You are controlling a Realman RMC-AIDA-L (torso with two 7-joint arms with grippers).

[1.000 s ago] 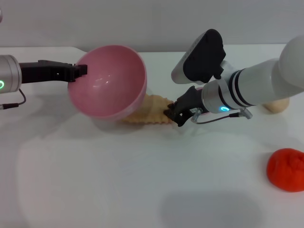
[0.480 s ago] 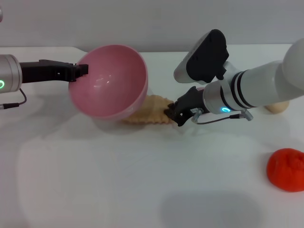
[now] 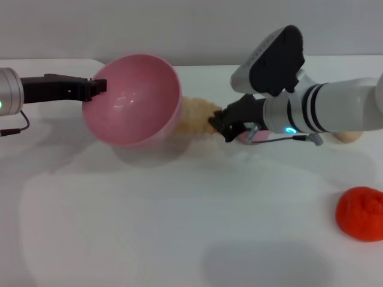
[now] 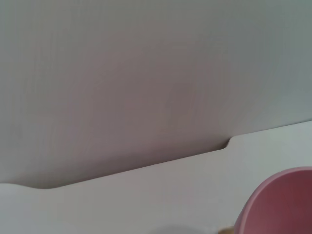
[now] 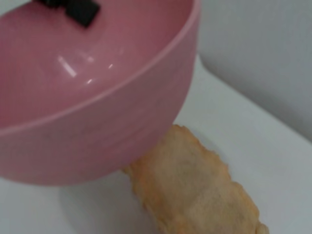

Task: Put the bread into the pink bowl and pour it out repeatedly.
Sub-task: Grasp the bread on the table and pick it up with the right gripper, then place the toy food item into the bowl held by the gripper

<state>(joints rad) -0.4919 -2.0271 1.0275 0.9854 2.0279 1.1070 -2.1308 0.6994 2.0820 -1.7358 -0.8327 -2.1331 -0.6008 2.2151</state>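
The pink bowl (image 3: 133, 100) is held off the table, tipped so its empty inside faces the head camera. My left gripper (image 3: 96, 87) is shut on its left rim; its black fingertip (image 5: 81, 9) shows over the rim in the right wrist view. The bread (image 3: 198, 113) is a pale tan ridged loaf just right of and behind the bowl, its left end hidden by the bowl. My right gripper (image 3: 217, 124) is shut on the loaf's right end. In the right wrist view the bread (image 5: 195, 190) runs under the bowl's (image 5: 97, 87) wall. A bit of the bowl's rim (image 4: 278, 204) shows in the left wrist view.
A small pink ball (image 3: 248, 137) lies under my right forearm. A tan rounded lump (image 3: 349, 136) sits at the far right, and a red-orange lump (image 3: 361, 213) lies near the front right. The white table's (image 3: 179, 227) far edge meets a grey wall.
My right gripper has lifted the bread up and slightly right, away from the table surface. The bowl has stayed in about the same place in my left gripper.
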